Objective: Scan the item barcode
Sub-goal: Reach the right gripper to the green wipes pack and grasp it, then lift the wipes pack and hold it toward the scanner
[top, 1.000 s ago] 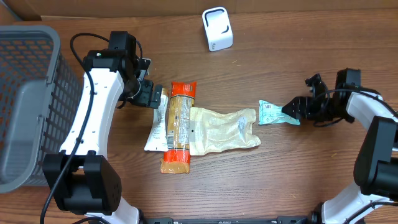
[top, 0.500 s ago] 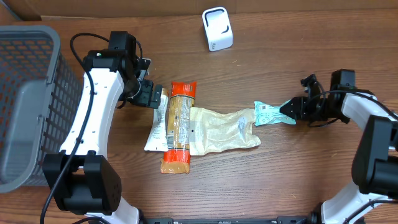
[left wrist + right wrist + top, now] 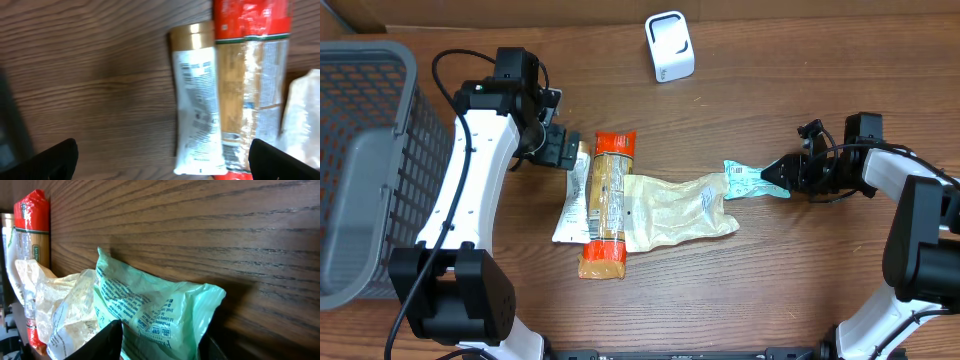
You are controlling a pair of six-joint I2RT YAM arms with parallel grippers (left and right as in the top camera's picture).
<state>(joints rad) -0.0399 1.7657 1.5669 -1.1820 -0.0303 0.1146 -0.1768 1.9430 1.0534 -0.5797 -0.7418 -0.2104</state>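
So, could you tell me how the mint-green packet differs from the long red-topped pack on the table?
The mint-green packet is pale green all over; the red-topped pack is red-orange at both ends with a clear, tan middle. The mint-green packet is much shorter than the red-topped pack. The mint-green packet's end sits between the fingers of the right tool; the red-topped pack lies free. Both are printed wrappers on the table.

Grey mesh basket (image 3: 370, 100) at far left, perhaps plastic, brown woodgrain table (image 3: 800, 290).
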